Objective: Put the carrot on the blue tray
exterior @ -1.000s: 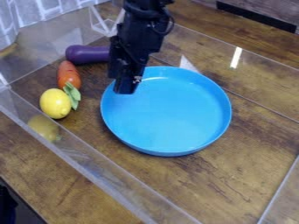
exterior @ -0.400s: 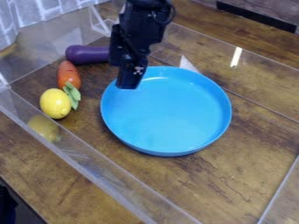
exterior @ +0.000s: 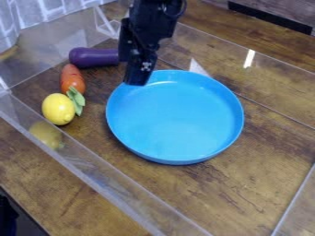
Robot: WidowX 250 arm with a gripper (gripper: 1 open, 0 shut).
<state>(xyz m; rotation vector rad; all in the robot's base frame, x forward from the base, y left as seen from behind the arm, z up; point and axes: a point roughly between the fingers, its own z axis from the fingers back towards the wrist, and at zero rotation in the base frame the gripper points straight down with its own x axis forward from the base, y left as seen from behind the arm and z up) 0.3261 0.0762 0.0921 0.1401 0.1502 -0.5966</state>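
The jaws are standing spread apart and are gripping nothing. The gripper is pointing steeply downward and is hanging over the upper-left rim of the blue tray, with its black fingertips clear of the tray surface. The dark arm body above it is extending up and out of the top edge of the view.

The blue tray is sitting on the wooden table, to the right of centre, and is holding no objects; its shallow raised rim is showing all the way round.

The carrot is lying on the table to the left of the gripper, well apart from the tray, with its orange-red body pointing toward the upper left and its green leafy end toward the lower right. That green end is touching, or lying just beside, the lemon, which is resting in front of the carrot.

The eggplant is lying behind the carrot; its right end is passing behind the gripper body and is hidden there.

A transparent panel is running along the table's left and front sides.
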